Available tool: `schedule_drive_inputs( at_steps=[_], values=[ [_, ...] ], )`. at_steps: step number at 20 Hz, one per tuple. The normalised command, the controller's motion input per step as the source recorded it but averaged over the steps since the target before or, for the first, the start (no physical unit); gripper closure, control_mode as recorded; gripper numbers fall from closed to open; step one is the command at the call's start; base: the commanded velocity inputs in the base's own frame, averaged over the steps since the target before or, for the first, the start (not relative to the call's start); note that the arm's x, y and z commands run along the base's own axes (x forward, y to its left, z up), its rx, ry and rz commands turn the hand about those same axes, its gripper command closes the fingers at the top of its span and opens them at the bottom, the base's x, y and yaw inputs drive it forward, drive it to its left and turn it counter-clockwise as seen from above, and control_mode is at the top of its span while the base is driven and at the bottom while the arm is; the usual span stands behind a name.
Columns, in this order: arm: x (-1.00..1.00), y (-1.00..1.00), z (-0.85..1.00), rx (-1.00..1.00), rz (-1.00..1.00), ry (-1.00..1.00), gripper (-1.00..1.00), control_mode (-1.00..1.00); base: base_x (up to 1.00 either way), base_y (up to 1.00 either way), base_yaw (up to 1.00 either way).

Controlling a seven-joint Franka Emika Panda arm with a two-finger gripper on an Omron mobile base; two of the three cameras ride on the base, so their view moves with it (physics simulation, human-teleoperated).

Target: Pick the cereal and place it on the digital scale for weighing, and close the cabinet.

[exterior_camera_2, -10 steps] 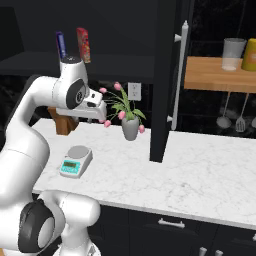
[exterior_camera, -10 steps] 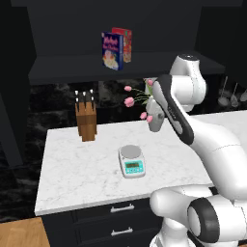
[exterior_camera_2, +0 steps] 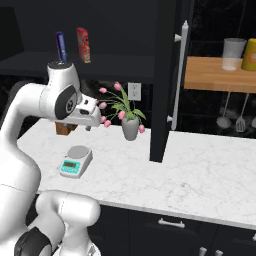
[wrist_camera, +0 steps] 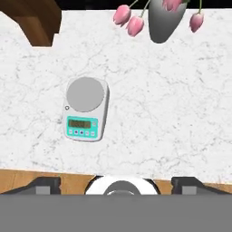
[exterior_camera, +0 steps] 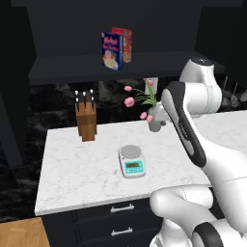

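Note:
The cereal (exterior_camera: 111,50) is a dark-blue box standing upright on the shelf of the cabinet (exterior_camera: 67,67), seen edge-on as the cereal (exterior_camera_2: 61,46) from the right. The cabinet door (exterior_camera_2: 167,75) stands open, its silver bar handle (exterior_camera_2: 179,75) facing me. The digital scale (exterior_camera: 131,161) lies flat on the marble counter; its platform (wrist_camera: 85,94) is bare. My gripper (exterior_camera_2: 91,124) hangs above the counter near the digital scale (exterior_camera_2: 76,161), far below the cereal. In the hand view the gripper (wrist_camera: 117,183) is open, with nothing between its fingertips (wrist_camera: 45,183).
A red cereal box (exterior_camera: 125,43) stands right behind the blue one. A wooden knife block (exterior_camera: 86,121) and a grey vase of pink tulips (exterior_camera_2: 130,127) stand at the counter's back. A wooden shelf (exterior_camera_2: 220,75) with cups is on the right. Drawers (exterior_camera: 120,208) sit under the counter.
The arm has swung: in the right base view the hand has moved a little left and lower. The scale, boxes and cabinet door have not moved.

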Motion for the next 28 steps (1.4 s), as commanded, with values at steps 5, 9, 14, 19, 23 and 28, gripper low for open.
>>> schedule_drive_inputs(
  at_steps=[5,9,14,19,23,28],
  values=[
    [-0.34,0.0,0.14,0.03,0.08,-0.46,-1.0,-1.0,0.0,0.0,0.0],
    [-0.25,0.0,0.51,0.0,0.12,-0.59,-1.0,-1.0,0.0,0.0,0.0],
    [-0.06,0.0,0.7,0.0,0.12,-0.38,-1.0,-1.0,0.0,0.0,0.0],
    [0.0,0.01,0.65,0.0,0.08,-0.16,-1.0,-1.0,0.0,0.0,0.0],
    [0.0,0.14,0.62,0.0,0.08,-0.1,-1.0,-1.0,0.0,0.0,0.0],
    [-0.02,0.04,0.73,0.0,0.13,-0.14,-1.0,-1.0,0.0,0.0,0.0]
  ],
)
